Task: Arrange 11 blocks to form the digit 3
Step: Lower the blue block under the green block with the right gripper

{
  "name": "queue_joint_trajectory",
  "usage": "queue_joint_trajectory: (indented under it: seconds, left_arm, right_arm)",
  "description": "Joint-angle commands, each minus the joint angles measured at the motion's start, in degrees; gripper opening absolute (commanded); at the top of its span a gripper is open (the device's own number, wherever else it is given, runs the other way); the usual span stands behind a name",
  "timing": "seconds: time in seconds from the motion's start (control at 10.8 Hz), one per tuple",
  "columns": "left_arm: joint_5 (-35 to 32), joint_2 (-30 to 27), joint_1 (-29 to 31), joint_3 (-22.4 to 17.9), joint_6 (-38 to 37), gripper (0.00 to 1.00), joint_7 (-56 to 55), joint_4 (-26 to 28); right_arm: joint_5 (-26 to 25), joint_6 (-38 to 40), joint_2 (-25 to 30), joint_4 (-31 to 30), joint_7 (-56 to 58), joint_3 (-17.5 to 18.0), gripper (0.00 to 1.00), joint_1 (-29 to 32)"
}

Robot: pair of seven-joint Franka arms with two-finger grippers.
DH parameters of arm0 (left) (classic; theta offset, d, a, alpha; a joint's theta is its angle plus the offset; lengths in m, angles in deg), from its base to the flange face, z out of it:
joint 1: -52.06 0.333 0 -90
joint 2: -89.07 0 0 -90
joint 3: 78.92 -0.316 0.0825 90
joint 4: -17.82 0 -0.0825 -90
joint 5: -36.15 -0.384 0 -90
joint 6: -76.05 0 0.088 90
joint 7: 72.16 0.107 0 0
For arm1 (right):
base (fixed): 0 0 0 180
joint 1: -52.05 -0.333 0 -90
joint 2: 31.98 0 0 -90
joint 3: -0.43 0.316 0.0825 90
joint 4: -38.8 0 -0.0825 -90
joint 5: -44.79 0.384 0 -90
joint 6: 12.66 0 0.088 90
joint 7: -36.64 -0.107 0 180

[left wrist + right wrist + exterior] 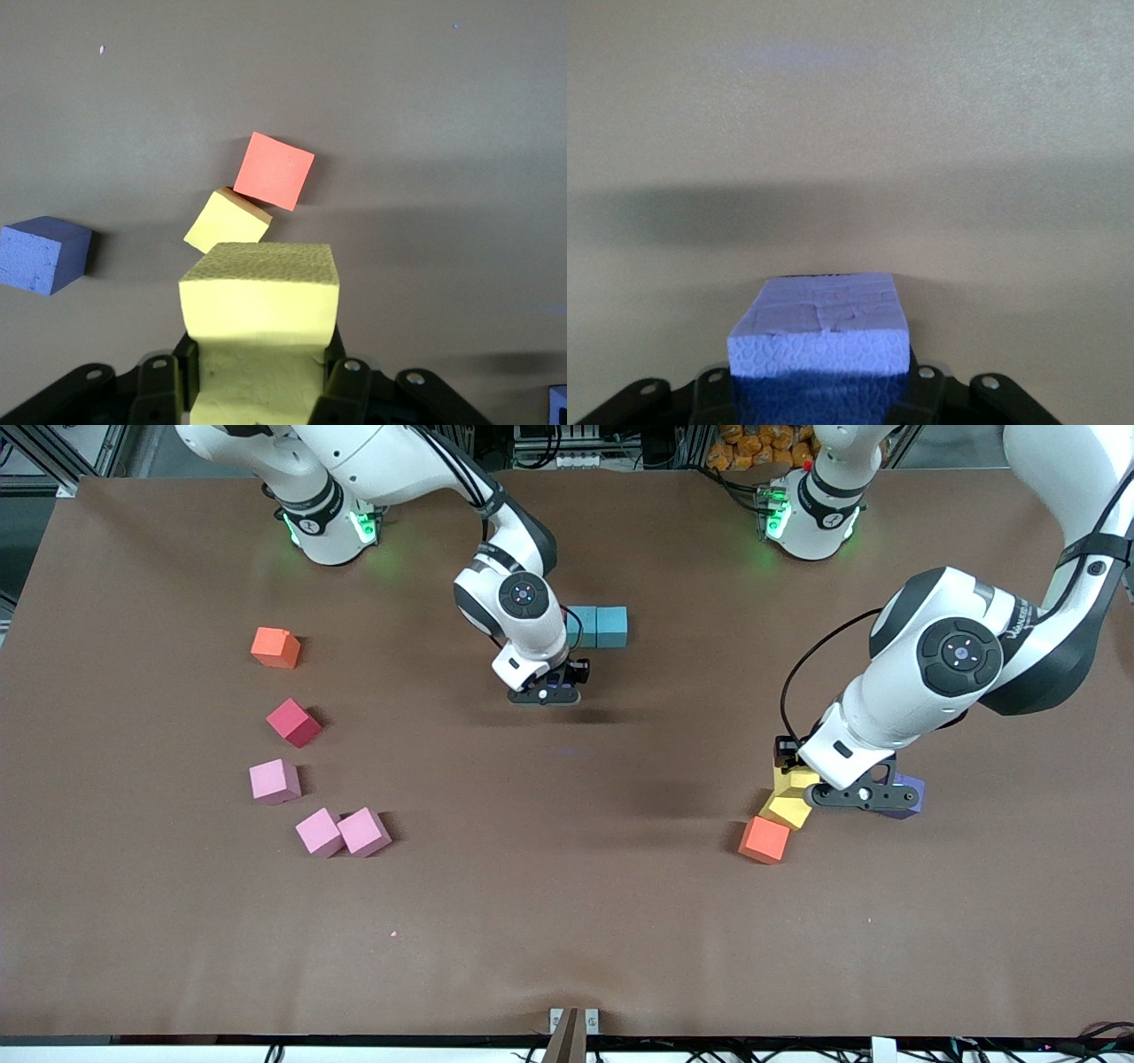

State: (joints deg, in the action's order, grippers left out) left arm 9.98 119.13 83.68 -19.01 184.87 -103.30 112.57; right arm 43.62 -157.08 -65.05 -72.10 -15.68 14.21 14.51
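Clamped between the closed fingers of the left gripper (259,367), a yellow block (259,292) is shown lifted over the table (567,921). It is gripped on two facing sides, so that its underside is left free for setting down. Just beside it on the table a second yellow block (228,221) is seen, turned askew, with its corner touching an orange-red block (275,170), which lies nearest the front camera. A purple block (42,255) is seen a little apart, toward the left arm's end of the table. This cluster is judged to be a supply pile, not part of the figure.

The right gripper (549,689) is likewise closed on a block, a purple one (819,341), and is held low over the bare middle of the table. The two cyan blocks (596,627) are set flush against each other just beside it, farther from the front camera. They are judged to be the start of the top bar of the digit, and the purple block is probably being carried to extend that row.

Toward the right arm's end of the table an orange block (275,647), a red block (293,722) and three pink blocks (319,832) are scattered in a loose curve. Two of the pink ones touch. None of these is aligned, so the task is judged to be at an early stage.
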Motion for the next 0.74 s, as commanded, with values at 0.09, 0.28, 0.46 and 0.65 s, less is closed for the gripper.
queue_joint_trajectory:
  seconds: [0.09,0.28,0.46,0.65]
  left_arm:
    - [0.7,-0.3,0.2,0.2,-0.6,0.54,1.5,-0.3]
    - [0.7,-0.3,0.2,0.2,-0.5,0.54,1.5,-0.3]
    - [0.9,-0.3,0.0,0.2,-0.1,0.53,1.3,-0.4]
    - [0.7,-0.3,-0.9,0.2,0.6,0.53,1.2,0.1]
  right_arm:
    - [-0.3,0.3,0.1,-0.4,-0.2,-0.2,0.29,-0.4]
    - [-1.3,0.3,0.0,-0.5,-0.1,-0.3,0.28,-0.3]
    - [-2.3,0.2,-0.2,-0.5,-0.1,-0.3,0.28,-0.1]
    - [-2.4,0.2,-0.2,-0.5,-0.1,-0.3,0.28,-0.1]
